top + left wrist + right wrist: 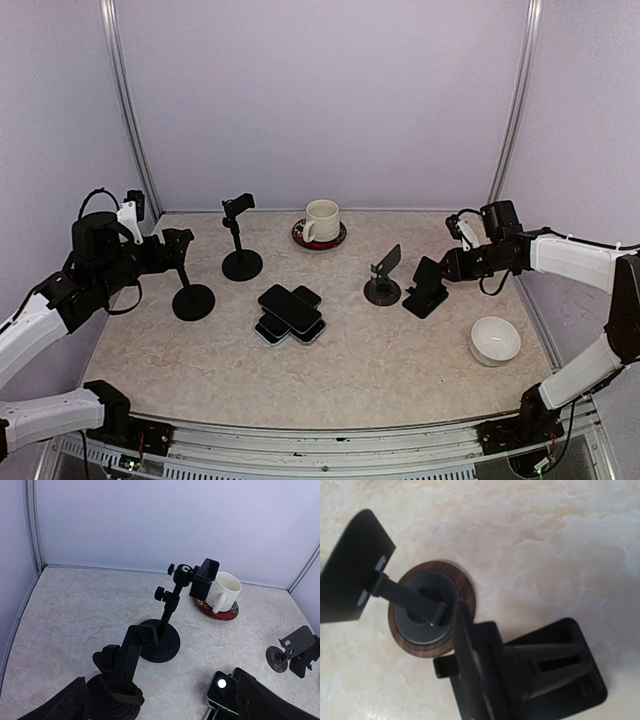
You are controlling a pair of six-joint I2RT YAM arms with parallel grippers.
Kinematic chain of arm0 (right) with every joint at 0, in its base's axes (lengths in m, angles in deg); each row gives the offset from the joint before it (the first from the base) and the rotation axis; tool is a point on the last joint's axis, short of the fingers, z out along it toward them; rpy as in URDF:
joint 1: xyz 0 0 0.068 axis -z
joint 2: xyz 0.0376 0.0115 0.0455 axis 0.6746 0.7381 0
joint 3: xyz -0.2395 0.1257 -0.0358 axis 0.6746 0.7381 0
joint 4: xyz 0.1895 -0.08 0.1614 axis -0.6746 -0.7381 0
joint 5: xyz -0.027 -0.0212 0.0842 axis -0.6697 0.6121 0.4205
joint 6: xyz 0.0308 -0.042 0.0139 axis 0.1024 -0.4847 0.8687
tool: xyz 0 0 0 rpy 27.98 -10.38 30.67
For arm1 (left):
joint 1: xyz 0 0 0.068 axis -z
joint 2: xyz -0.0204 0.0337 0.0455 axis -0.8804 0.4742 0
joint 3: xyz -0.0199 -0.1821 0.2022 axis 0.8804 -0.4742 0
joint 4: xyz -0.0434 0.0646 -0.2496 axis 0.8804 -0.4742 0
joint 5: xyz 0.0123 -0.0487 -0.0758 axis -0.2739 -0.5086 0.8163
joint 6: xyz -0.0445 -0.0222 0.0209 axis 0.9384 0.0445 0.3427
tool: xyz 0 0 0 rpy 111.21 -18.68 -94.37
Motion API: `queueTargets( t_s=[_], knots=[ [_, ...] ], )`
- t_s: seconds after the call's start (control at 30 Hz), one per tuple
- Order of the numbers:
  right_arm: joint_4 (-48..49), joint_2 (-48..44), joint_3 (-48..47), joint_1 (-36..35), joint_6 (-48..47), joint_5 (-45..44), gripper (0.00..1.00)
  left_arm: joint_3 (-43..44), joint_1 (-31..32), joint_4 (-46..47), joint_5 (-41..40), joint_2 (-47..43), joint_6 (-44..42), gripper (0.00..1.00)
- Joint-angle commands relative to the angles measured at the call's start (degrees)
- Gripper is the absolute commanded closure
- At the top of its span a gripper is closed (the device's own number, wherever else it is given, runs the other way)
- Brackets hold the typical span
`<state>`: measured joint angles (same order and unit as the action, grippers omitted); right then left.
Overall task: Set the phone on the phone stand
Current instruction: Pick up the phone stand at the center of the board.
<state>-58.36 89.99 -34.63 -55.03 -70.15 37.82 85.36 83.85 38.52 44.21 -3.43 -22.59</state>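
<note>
Several dark phones (290,312) lie stacked in a cross at the table's middle; their corner shows in the left wrist view (222,692). A black clamp stand (193,298) stands to their left. My left gripper (172,245) hangs open just left of that stand's clamp head (120,667), with one dark finger (65,705) on each side and nothing held. My right gripper (450,264) is beside the top of a black folding stand (425,290), which fills the right wrist view (535,675). Its fingers do not show there.
A second clamp stand (241,245) stands behind the phones. A round wood-based stand with a tilted plate (383,282) sits beside the folding stand. A cream mug on a red coaster (321,222) is at the back, and a white bowl (495,340) is at the front right.
</note>
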Motion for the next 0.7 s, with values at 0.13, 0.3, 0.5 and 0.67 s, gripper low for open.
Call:
queueTargets(
  t_s=[0.13, 0.3, 0.5, 0.67],
  knots=[
    [1.2, 0.2, 0.8, -0.5, -0.2, 2.5, 0.85, -0.3, -0.4, 1.6, 0.6, -0.3, 0.4, 0.01],
    [1.4, -0.1, 0.7, -0.5, -0.2, 2.8, 0.98, -0.4, -0.5, 1.6, 0.8, -0.4, 0.4, 0.01],
    [1.5, -1.2, -0.1, -0.5, -0.4, 3.0, 1.0, -0.4, -0.5, 1.6, 0.8, -0.5, 0.5, 0.01],
    [0.2, -2.3, -2.2, -0.5, -1.0, 1.0, 1.0, -0.4, -0.5, 1.6, 0.9, -0.5, 0.5, 0.01]
  ],
)
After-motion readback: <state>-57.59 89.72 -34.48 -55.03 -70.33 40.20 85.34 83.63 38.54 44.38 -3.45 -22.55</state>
